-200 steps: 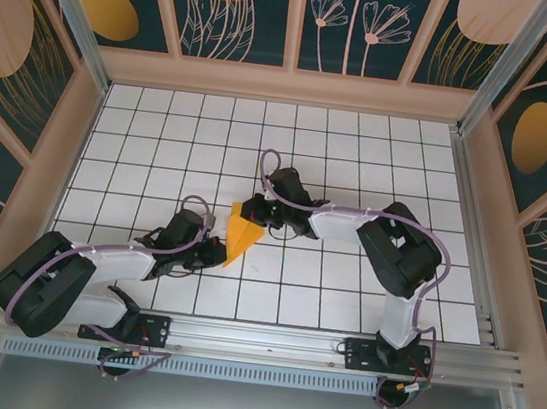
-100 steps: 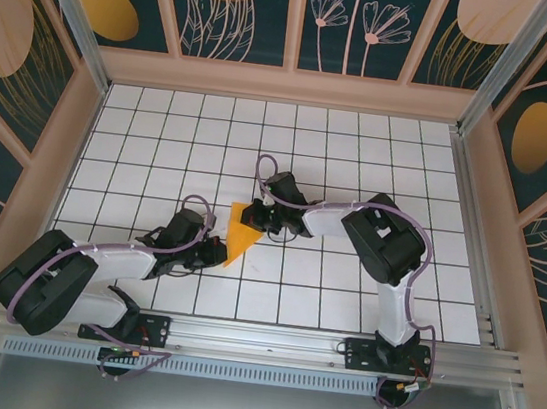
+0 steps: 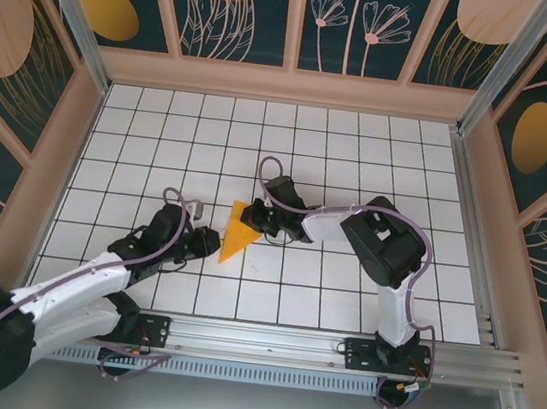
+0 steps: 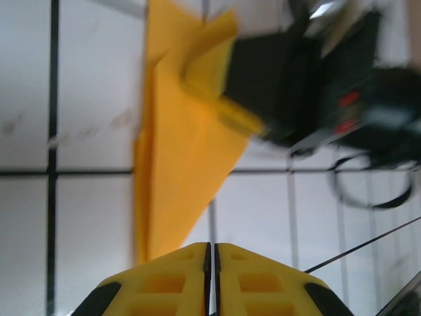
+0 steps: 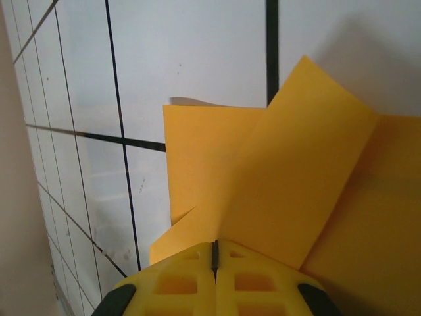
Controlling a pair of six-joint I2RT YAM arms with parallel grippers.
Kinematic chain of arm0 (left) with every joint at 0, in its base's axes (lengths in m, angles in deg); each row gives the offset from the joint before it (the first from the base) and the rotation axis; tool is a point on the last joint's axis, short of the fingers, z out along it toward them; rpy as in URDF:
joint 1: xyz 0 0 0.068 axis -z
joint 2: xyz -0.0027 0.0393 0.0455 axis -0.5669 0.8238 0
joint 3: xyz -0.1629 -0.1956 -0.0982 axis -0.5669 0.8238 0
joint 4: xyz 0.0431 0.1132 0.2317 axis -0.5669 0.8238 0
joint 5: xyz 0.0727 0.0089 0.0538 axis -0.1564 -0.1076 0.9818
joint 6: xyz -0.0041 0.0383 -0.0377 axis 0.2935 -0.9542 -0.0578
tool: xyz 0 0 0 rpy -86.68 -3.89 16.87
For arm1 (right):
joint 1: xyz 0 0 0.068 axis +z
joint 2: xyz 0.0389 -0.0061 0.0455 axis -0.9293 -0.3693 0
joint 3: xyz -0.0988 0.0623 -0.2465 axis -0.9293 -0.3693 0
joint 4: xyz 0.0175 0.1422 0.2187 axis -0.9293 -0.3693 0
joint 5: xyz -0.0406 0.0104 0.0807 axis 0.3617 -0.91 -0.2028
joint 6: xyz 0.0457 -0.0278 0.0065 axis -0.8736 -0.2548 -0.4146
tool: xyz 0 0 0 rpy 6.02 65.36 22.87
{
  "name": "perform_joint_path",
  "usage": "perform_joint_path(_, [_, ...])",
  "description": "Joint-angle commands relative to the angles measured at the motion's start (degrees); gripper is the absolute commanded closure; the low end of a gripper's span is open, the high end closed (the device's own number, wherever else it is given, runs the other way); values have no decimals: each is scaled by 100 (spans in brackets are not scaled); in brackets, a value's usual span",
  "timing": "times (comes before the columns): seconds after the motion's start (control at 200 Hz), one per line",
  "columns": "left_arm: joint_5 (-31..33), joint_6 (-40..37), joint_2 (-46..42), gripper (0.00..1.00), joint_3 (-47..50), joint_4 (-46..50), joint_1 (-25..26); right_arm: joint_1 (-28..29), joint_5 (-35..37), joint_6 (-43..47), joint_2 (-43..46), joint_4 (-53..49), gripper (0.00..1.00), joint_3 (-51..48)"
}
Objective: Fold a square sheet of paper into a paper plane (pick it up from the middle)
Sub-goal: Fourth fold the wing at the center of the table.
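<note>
Pinching one edge of the thin orange-yellow paper sheet [image 5: 283, 197], the right claw [image 5: 215, 249] has its two yellow fingertips pressed together, and the paper comes out from between them. Just ahead of those fingertips the sheet spreads in overlapping creased flaps, one of them lifted enough to cast a shadow on the white table ruled with a black grid [image 5: 197, 79]. Seen from above, the sheet is folded into a narrow pointed wedge lying on the table, with its broad end at the right claw and its point reaching toward the left claw [image 4: 210, 253]. The left claw's yellow fingertips stand almost together, with only a hairline slit between them, and they grip nothing. The wedge's point lies just ahead of that claw and a little to the left in its wrist view. The fingertips are raised above the table, clear of the point. Farther ahead of the left claw, at the far end of the paper, the black body of the right claw appears blurred, with a yellow fingertip clamped on the upper fold.
</note>
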Motion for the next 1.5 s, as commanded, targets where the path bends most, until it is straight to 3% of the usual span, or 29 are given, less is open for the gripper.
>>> perform_joint_path(0.0, [396,103,-178,87,-146,173,24,153,797,-474,-182,-693,98,-350])
perform_joint_path(0.265, [440,223,116,90,-63,-714,28,232,1001,-633,-77,-662,98,-417])
perform_joint_path(0.716, [-501,536,1536,93,-178,-1976,25,259,1045,-646,-39,-622,98,-446])
perform_joint_path(0.876, [-407,610,1990,95,-58,-2121,28,254,1012,-665,-45,-604,98,-455])
perform_joint_path(1.046, [-829,479,2485,96,-89,-2758,23,261,967,-661,-153,-659,98,-354])
perform_joint_path(1.306, [-66,418,3350,100,-118,-1911,28,263,1006,-534,-45,-764,98,-276])
perform_joint_path(1.491, [-10,466,3455,100,281,-1735,28,234,1106,-13,212,-1057,96,41])
